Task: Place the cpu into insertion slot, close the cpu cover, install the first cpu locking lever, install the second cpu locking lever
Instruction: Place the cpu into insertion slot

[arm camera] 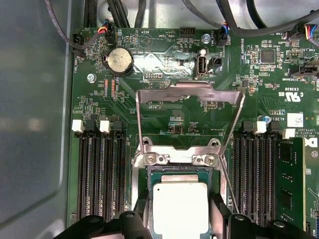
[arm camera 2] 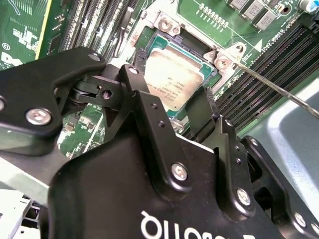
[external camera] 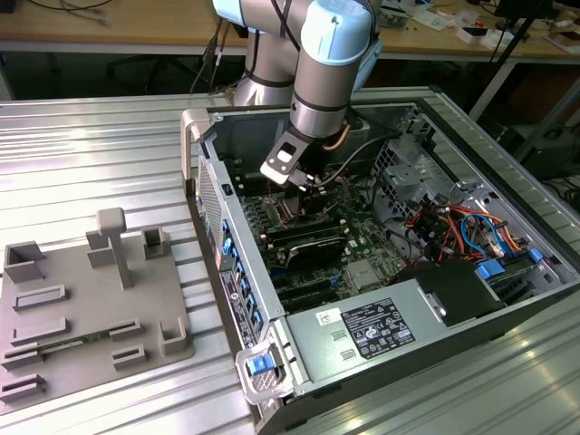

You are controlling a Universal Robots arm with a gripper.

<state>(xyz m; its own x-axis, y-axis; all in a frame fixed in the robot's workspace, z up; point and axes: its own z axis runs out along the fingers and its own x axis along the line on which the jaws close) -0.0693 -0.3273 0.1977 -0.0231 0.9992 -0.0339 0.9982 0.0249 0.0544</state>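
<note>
The cpu (arm camera: 179, 205) (arm camera 2: 172, 74), a silver-topped square chip, lies level in the insertion slot (arm camera: 179, 172) (arm camera 2: 153, 41). My gripper (arm camera: 179, 215) (arm camera 2: 168, 97) is shut on the cpu, one black finger against each of two opposite edges. The cpu cover (arm camera: 189, 92), a thin silver frame, stands swung open beyond the slot, hinged at its screwed bracket. A thin wire locking lever (arm camera 2: 274, 85) (arm camera: 226, 181) sticks up unlatched beside the slot. In the exterior view the gripper (external camera: 304, 186) reaches down into the open computer case (external camera: 207, 145).
Long black memory slots (arm camera: 99, 174) flank the socket on both sides, with a fitted green module (arm camera: 289, 184). A coin battery (arm camera: 118, 60) and cables sit beyond the cover. A grey power supply (external camera: 372, 331) fills the case's near end. A grey fixture plate (external camera: 91, 308) lies at the exterior view's left.
</note>
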